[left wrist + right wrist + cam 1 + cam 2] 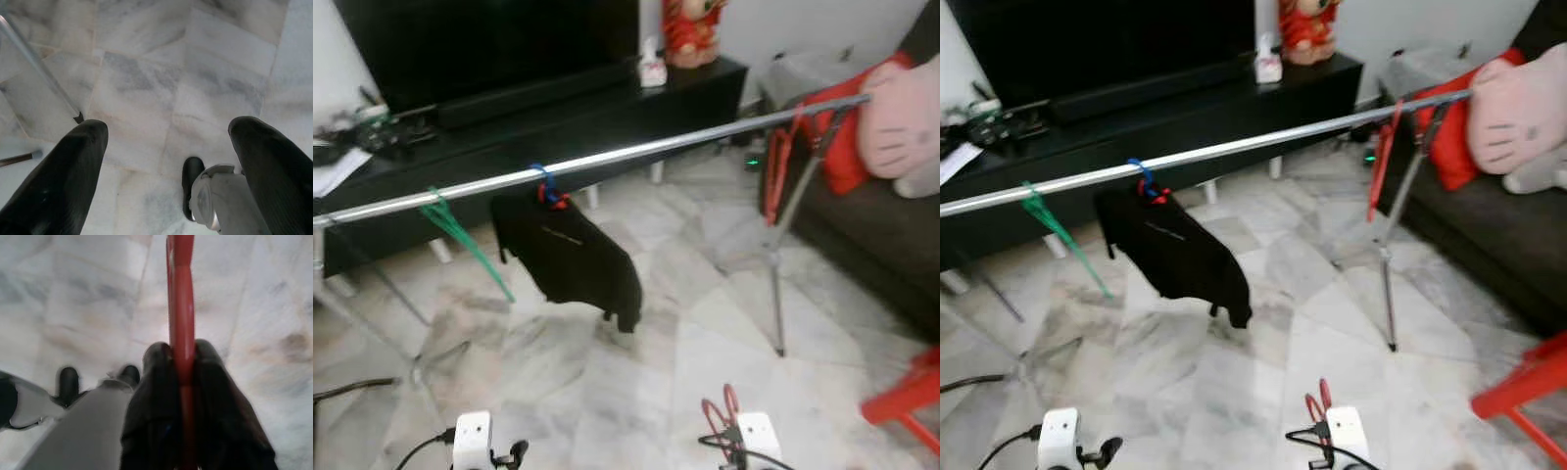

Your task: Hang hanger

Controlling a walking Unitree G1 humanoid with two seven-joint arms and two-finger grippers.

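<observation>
Your right gripper [182, 367] has its two black fingers pinched tight on a red hanger [181, 308], held low over the marble floor [685, 323]; its hook [720, 411] peeks up by the right wrist. Your left gripper [166, 147] hangs with fingers spread wide, holding nothing. Ahead, the silver rail [636, 152] carries a green hanger [460, 235], a black garment [573, 259] and another red hanger [778, 162].

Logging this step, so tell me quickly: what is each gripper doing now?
Left gripper: open, holding nothing.
Right gripper: shut on the red hanger.
</observation>
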